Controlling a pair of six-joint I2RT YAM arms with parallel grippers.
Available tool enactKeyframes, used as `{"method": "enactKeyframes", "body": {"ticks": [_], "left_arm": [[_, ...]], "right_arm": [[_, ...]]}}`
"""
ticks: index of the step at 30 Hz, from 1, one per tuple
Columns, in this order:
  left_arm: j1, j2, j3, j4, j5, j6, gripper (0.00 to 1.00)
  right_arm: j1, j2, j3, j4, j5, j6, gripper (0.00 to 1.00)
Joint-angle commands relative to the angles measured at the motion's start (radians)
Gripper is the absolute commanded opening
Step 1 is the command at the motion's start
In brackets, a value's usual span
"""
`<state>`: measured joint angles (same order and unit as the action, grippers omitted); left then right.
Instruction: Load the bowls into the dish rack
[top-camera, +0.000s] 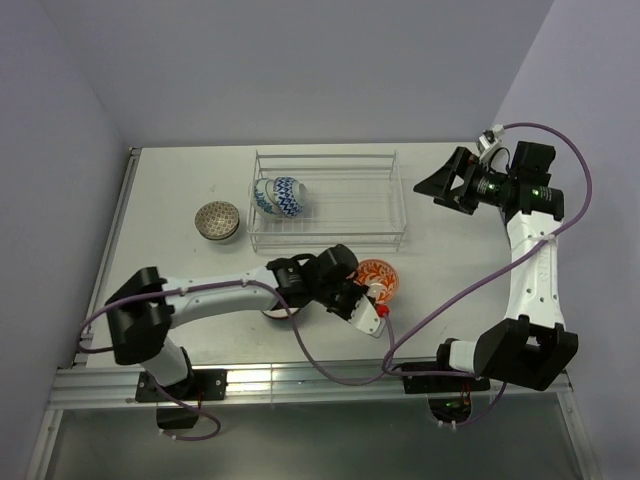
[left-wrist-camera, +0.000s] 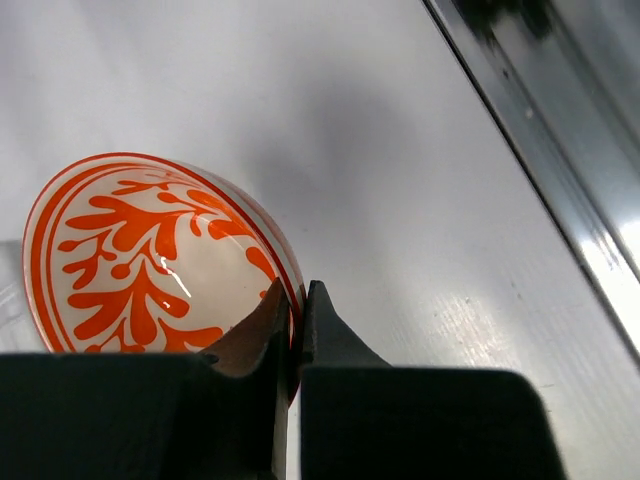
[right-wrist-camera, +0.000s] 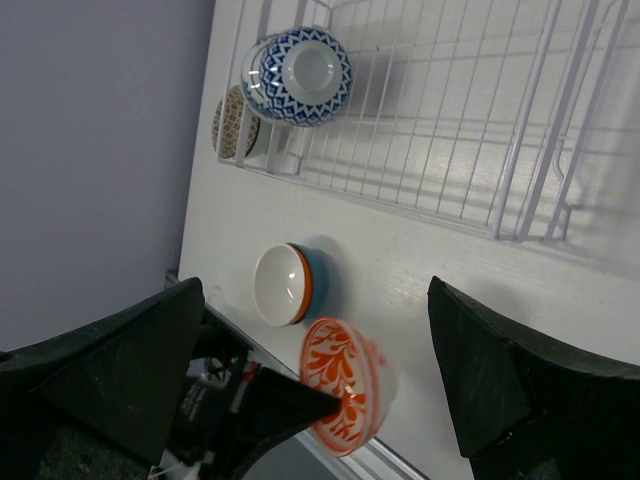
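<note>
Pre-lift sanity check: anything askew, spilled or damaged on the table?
Nothing spilled or broken. Only oddity: the blue-and-white bowl lies tipped on its side at the left end of the dish rack. Left claw pinches the orange-red bowl by its rim.

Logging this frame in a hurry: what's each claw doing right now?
Left claw: shut on the orange bowl, at its rim.
Right claw: open, holding nothing.
</note>
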<state>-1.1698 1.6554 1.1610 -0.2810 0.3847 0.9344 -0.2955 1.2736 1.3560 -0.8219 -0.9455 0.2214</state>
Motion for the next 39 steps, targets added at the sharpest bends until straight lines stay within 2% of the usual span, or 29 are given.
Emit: {"method": "enactKeyframes", "body": {"ticks": [1,7,11,14,23,30,39], "left_arm": [[-0.01,-0.178,-0.024,0.097,-0.055,-0.167,0.0],[0.019,-0.367,-0.075,0.16,-0.115,-0.305,0.0],[0.08,-0.433,-0.081,0.209,-0.106,-0.396,0.0],[0.18,-0.457,-0.084,0.271,-0.083,-0.485,0.0],[0.378,-0.419,-0.004,0.402,-0.035,-0.724,0.0],[0.412,-0.399,0.005,0.44,0.02,-0.824,0.0],[0.423,-0.405,0.006,0.468,0.048,-0.873,0.0]], "right_arm": [[-0.007,0.007,0.057,0.093,-0.026,0.075,1.0],[0.004,0.041,0.08,0.122,-0.073,0.133,1.0],[0.021,0.058,0.091,0.168,-0.108,0.179,1.0],[0.062,0.061,0.086,0.22,-0.124,0.223,1.0],[0.255,0.093,0.115,0.279,-0.024,0.331,1.0],[0.448,0.116,0.109,0.417,0.005,0.406,1.0],[0.572,0.148,0.127,0.455,0.005,0.403,1.0]]}}
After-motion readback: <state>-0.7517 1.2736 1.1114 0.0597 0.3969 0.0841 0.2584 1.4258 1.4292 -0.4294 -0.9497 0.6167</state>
